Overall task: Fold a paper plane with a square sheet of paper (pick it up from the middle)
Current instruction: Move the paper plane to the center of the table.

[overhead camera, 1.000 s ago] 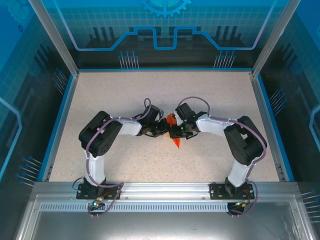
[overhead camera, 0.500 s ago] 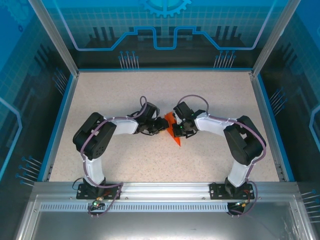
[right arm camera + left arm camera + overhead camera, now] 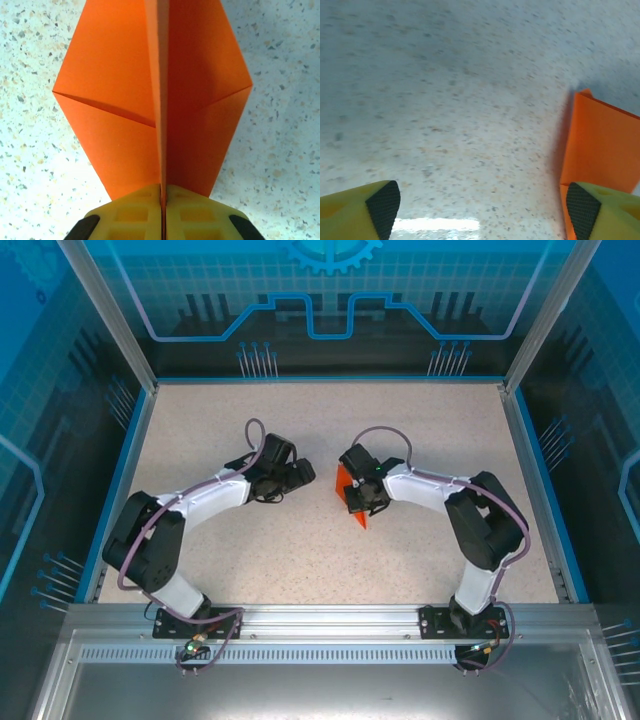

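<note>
Holding alone: right gripper [image 3: 163,200], yellow pads pressed together on the centre crease of the thin bright orange folded paper sheet [image 3: 115,100], mid-table, its lower tip seemingly touching the surface. Left gripper [image 3: 482,205], jaws spread wide, has let go and drawn back leftward. Transfer complete; further folds probably remain. Speckled beige tabletop [image 3: 200,430], blue-rimmed; glazed enclosure walls [image 3: 330,300].

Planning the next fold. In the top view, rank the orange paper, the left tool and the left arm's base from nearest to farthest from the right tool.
From the right tool:
1. The orange paper: pinched in it, mid-table.
2. The left tool: open, just left of the paper, not touching it.
3. The left arm's base: near edge, far left.
</note>
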Motion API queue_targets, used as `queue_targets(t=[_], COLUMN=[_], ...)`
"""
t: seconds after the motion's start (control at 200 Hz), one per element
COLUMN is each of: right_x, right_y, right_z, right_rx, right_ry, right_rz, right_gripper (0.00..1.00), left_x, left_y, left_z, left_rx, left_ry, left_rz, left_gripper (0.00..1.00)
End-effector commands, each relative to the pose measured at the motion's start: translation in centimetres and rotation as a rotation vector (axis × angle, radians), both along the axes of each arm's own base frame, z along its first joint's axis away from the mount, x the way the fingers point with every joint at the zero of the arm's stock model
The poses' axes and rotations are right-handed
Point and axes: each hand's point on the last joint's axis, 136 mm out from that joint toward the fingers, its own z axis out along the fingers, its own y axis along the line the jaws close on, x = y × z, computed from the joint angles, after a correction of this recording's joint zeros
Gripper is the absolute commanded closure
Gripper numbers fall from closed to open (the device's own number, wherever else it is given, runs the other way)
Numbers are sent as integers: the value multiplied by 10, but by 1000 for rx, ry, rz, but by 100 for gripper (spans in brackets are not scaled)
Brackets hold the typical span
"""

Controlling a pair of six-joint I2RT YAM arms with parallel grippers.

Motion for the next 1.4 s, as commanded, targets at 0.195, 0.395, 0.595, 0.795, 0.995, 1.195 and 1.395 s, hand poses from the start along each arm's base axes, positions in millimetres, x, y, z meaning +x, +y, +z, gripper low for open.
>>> queue_targets(t=[0.195, 0.395, 0.595, 0.795, 0.995, 1.195, 1.395], right_x=[-2, -6, -16, -7, 25, 58, 84], right_y=[12, 10, 0, 4, 20, 38, 47], right_z=[-11, -22, -44, -23, 19, 20, 10], right_rx=[-51, -82, -109, -78, 1, 19, -3], right_ry=[22, 37, 68, 17, -89, -92, -93], right_rz=[16, 1, -39, -62, -103, -114, -131], right_gripper=[84, 82, 83, 88, 96, 95, 93], left_x=[-18, -20, -22, -24, -26, -32, -38], left_y=[36, 38, 40, 42, 47, 52, 53], left_z=[-4, -8, -10, -11, -8, -4, -5], left_rx=[137, 144, 153, 164, 179, 164, 164], left_ry=[22, 40, 47, 56, 56, 31, 37], left_rz=[77, 82, 85, 88, 103, 131, 116], left_gripper=[1, 1, 1, 1, 1, 1, 1])
